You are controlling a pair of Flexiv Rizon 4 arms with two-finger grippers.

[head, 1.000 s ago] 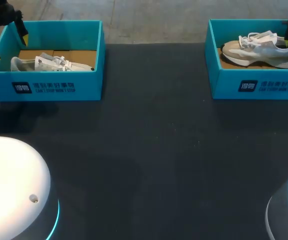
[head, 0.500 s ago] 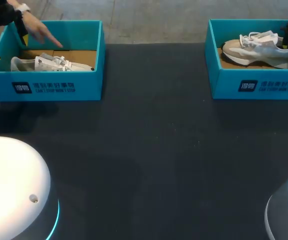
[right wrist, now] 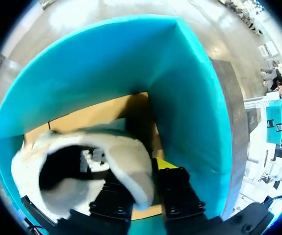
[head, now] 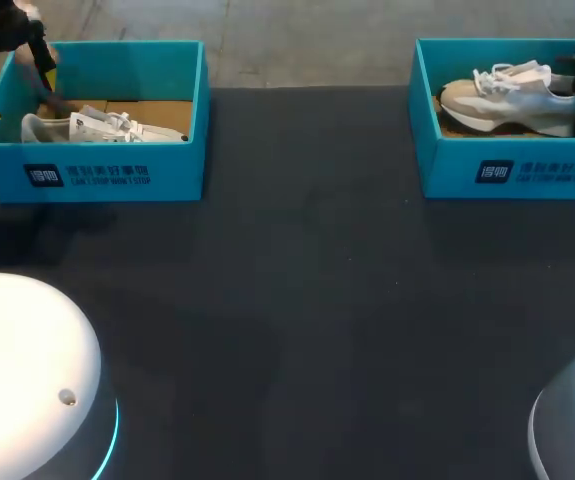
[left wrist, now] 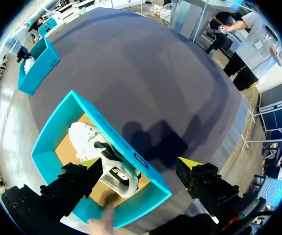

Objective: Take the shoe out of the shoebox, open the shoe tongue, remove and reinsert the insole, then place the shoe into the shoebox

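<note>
teal boxes: two stood well apart along the far side of the dark tabletop (head: 307, 300), a left box (head: 117, 175) and a right box (head: 507, 170), each with one shoe inside.
right shoe (head: 512, 95): beige and white, it lay on its sole in the right box, heel toward the right arm.
right hand (right wrist: 148, 183): closed on the right shoe's heel collar, which sat pinched between its two fingers.
left hand (left wrist: 140, 171): spread wide above the left box, holding nothing.
left shoe (head: 102, 125): white, it lay in the left box.
person's hand (head: 52, 100): reached into the left box beside the left shoe.
done: by my reading, only the grip on the heel; the right shoe looked to be in its box, not yet lifted clear.
left to do: lifting it out, opening the tongue, pulling and refitting the insole, and returning the shoe, so nearly the whole task.
head view: took in both boxes and the tabletop between them, but the right arm was only a dark shape at the box's end, its fingers unseen.
right wrist view: showed the pinch on the collar that the head view hid.
left wrist view: showed the wide gap between the left fingers, and the person's hand under them.
</note>
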